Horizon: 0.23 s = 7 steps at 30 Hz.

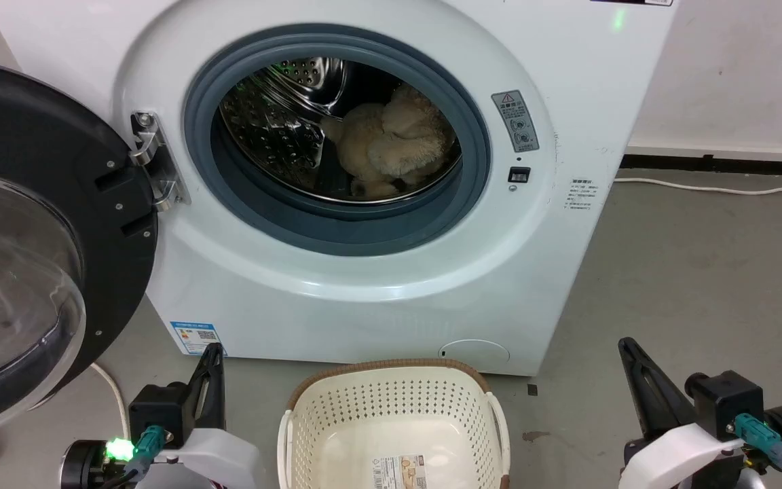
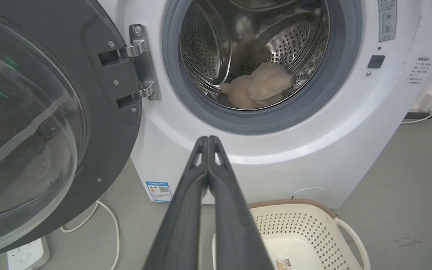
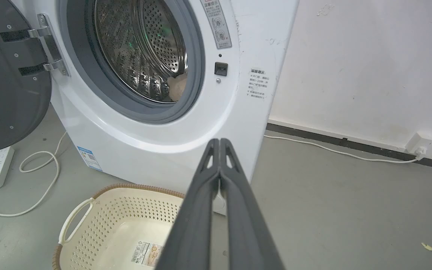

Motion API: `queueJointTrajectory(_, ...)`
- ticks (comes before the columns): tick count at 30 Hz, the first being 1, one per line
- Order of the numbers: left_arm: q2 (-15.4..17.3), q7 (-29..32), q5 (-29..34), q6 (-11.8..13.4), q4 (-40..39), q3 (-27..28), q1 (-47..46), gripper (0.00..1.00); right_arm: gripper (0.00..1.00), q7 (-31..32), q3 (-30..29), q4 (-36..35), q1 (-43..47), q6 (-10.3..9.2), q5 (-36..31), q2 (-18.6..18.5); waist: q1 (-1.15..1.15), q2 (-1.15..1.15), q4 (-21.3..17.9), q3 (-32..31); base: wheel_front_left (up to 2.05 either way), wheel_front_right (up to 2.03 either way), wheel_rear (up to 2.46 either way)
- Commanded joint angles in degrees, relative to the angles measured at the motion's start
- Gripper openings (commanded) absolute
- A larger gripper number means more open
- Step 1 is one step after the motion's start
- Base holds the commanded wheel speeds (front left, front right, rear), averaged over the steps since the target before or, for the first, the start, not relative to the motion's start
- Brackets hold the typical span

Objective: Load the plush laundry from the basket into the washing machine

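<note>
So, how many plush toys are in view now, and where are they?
1. The plush laundry lies low in the drum of the washing machine, toward its right. The basket in front holds no toy. Part of the drum is hidden, so another may be unseen.

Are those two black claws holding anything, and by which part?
Nothing. The left gripper and right gripper are shut, empty; the fluffy beige plush toy lies inside the white washing machine.

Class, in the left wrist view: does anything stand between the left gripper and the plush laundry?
Nothing visible does. The door is swung aside, so the left gripper faces the plush laundry through the open washing machine mouth; the basket sits lower.
</note>
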Motion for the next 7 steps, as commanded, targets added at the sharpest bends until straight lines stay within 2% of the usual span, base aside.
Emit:
queueJointTrajectory(1, -0.03, 0.02, 0.50, -0.31, -0.21, 0.15, -0.88, 0.00, 0.00, 0.02, -0.01, 0.10, -0.66, 0.03, -0.43, -0.09, 0.00, 0.00, 0.00, 0.00, 0.00, 0.00, 0.00)
queueJointTrajectory(7, -0.03, 0.02, 0.50, -0.31, -0.21, 0.15, -0.88, 0.00, 0.00, 0.02, -0.01, 0.10, -0.66, 0.03, -0.43, -0.09, 0.00, 0.00, 0.00, 0.00, 0.00, 0.00, 0.00)
